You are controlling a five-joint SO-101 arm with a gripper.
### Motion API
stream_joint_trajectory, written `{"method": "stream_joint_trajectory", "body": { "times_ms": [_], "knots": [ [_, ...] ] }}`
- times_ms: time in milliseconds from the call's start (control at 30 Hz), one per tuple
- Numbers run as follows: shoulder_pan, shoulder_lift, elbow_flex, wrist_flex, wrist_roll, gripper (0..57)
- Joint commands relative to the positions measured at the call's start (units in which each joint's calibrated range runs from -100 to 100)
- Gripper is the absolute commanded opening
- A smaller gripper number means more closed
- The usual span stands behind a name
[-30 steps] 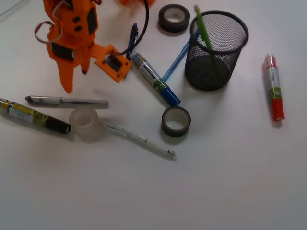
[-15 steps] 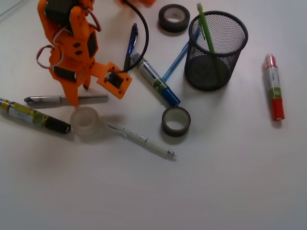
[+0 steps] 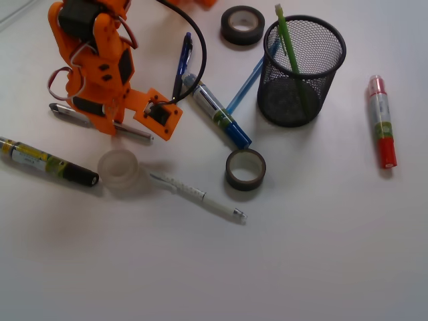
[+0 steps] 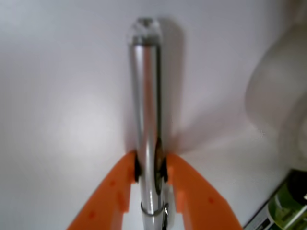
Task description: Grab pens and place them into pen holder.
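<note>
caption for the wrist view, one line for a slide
Orange gripper shut on the silver pen lying on the white table.

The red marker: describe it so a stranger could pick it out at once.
Start at the black mesh pen holder at upper right. To its right, apart from everything else, lies the red marker. Unlike the other pens, it is red, with a green band.

The orange arm (image 3: 93, 60) reaches down at the far left, well left of the pen holder (image 3: 302, 67), its wrist pitched low toward the counter (image 3: 301, 254). The gripper (image 4: 149, 170) is closed: its two orange fingers (image 4: 122, 187) pinch the silver pen (image 4: 146, 110) from either side, pads pressed against the barrel. A black cable loops off the arm.
</note>
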Motion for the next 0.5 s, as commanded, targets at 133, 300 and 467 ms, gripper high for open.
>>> {"method": "stream_joint_trajectory", "body": {
  "times_ms": [133,300,467],
  "knots": [
    [0.13,-21.22,-6.51,7.27,-8.01,0.3],
    [-1.14,-39.41,-7.05,8.49,-16.85,0.3],
    [-6.07,-50.63,-6.78,8.23,-27.55,0.3]
  ]
}}
